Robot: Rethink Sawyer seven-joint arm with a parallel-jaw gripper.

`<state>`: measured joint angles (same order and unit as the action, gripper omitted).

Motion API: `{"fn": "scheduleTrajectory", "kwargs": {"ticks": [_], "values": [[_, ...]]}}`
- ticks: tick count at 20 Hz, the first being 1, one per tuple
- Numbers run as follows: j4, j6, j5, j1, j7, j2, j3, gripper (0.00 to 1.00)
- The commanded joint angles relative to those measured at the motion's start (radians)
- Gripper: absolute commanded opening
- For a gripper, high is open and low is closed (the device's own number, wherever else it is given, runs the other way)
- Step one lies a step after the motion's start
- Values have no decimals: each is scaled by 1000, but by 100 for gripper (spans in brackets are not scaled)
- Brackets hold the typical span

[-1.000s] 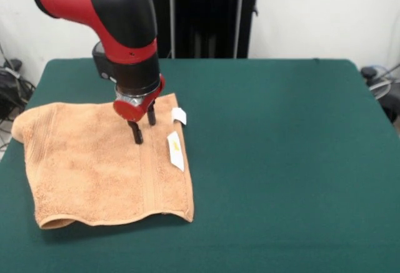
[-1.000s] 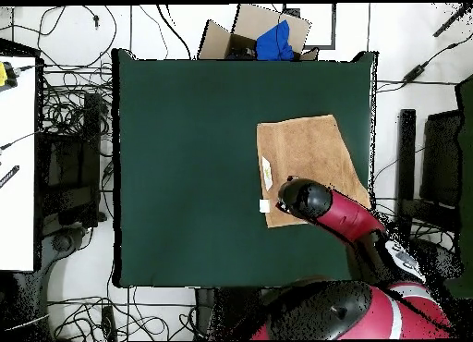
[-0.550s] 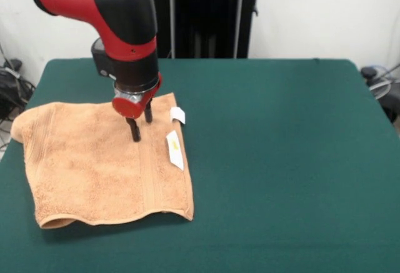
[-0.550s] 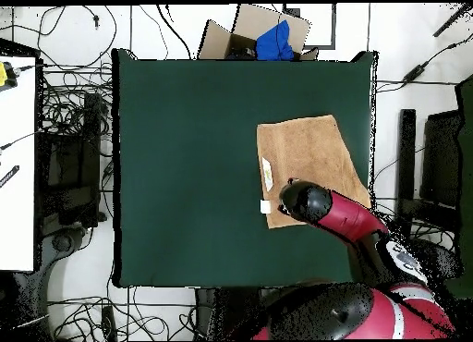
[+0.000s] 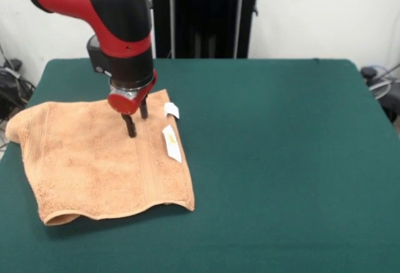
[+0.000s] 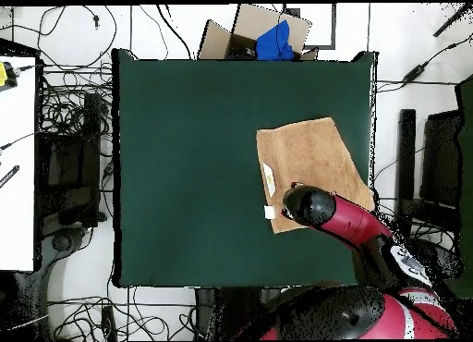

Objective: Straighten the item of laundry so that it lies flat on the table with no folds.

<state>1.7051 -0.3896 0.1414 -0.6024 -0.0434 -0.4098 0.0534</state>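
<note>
The orange-tan towel (image 5: 100,160) lies on the green table (image 5: 281,160), toward the left side of the table in the front view and close to that side's edge; in the overhead view the same towel (image 6: 309,163) sits near the right edge of the table (image 6: 185,153), toward the robot's side. The towel is spread mostly flat, but its front edge is wavy and its front left corner curls up slightly in the front view. A woven band runs front to back across the towel, near the side that carries the tags. Two small white tags sit on that edge: a longer tag (image 5: 171,143) lying along the edge and a shorter tag (image 5: 170,110) near the far corner. The gripper (image 5: 135,118) points down over the far part of the towel, just beside the tags; two dark fingers (image 5: 130,125) show a wide gap between them, and no cloth is visibly pinched. Whether the tips touch the terry cannot be told. In the overhead view the arm covers the gripper.
</note>
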Motion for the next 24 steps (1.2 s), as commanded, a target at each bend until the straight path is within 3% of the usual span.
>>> {"fn": "scheduleTrajectory", "kwargs": {"ticks": [1,4,5,13,24], "values": [[47,-26,76,-13,-178,70,19,100],[51,-49,64,-31,-170,80,39,100],[55,-52,61,-37,-166,82,46,0],[94,-50,55,-16,-210,68,22,0],[232,85,30,-19,-323,61,-5,0]]}}
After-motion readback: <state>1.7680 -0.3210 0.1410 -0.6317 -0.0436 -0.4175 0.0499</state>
